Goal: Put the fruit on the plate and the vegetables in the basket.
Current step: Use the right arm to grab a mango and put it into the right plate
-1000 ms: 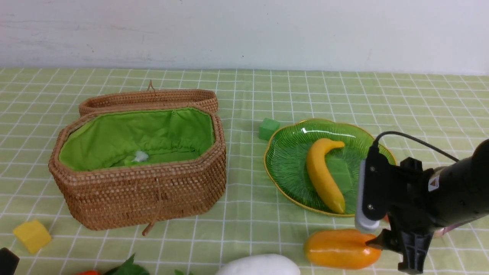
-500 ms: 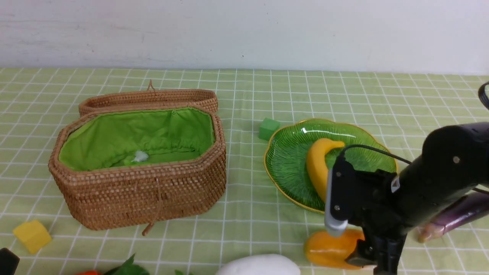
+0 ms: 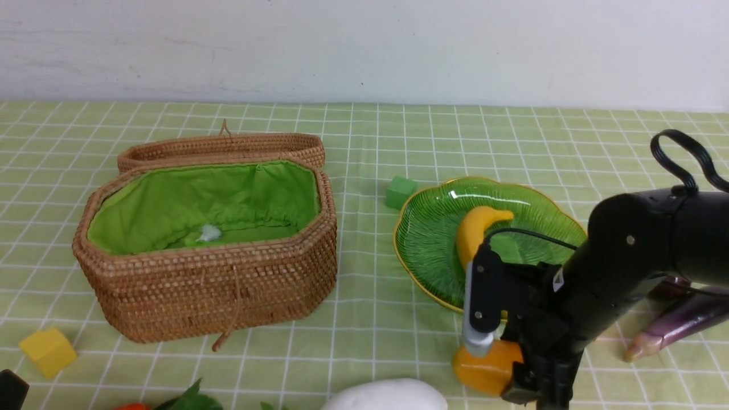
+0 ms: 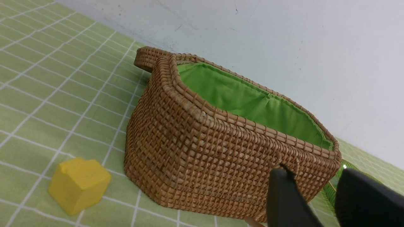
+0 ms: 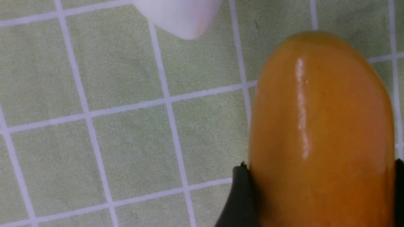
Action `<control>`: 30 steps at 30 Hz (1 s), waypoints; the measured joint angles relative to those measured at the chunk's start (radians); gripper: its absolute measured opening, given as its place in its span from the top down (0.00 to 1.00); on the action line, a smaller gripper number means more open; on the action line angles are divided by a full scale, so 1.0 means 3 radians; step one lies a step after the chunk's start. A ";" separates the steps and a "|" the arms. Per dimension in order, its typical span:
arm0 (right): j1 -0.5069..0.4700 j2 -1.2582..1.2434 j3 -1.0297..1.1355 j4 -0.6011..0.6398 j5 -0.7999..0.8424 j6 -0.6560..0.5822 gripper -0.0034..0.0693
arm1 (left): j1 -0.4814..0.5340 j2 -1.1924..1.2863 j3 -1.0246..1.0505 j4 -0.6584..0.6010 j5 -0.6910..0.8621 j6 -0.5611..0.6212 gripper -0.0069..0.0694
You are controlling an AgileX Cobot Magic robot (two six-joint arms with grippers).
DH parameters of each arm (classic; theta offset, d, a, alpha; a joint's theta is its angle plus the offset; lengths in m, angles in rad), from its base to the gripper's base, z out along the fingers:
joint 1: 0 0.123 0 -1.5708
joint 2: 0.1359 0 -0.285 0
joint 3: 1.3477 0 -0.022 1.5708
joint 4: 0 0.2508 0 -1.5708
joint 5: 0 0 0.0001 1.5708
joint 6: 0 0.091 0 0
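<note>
Plate (image 3: 424, 239) holds the banana (image 3: 475, 228) — basket (image 3: 216, 290) stands open.

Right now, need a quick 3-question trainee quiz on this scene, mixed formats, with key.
1. True or false: the banana lies on the plate.
2. What sits between the fingers of the right end effector? A) mango B) eggplant C) white oval
3. What colour is the foam cube nearest the plate?
Key: 1 true; 2 A; 3 green.
</note>
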State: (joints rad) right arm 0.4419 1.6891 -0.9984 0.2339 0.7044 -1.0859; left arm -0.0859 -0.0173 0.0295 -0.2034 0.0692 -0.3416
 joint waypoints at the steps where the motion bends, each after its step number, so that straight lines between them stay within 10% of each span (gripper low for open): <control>1: 0.0000 0.0011 -0.0019 -0.0012 0.0033 0.0003 0.21 | 0.0000 0.0000 0.0000 0.0000 0.0000 0.0000 0.60; 15: -0.0003 -0.0175 -0.0650 0.0311 0.0576 0.0176 0.21 | 0.0000 0.0000 0.0000 0.0000 0.0000 0.0000 0.60; 30: -0.0779 0.0294 -0.1036 0.0261 -0.1186 0.2555 0.21 | 0.0000 0.0000 0.0000 0.0000 0.0000 0.0000 0.60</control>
State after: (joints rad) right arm 0.2082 1.7772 -1.3093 0.3122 0.3487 -0.3194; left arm -0.0859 -0.0173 0.0295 -0.2034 0.0692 -0.3416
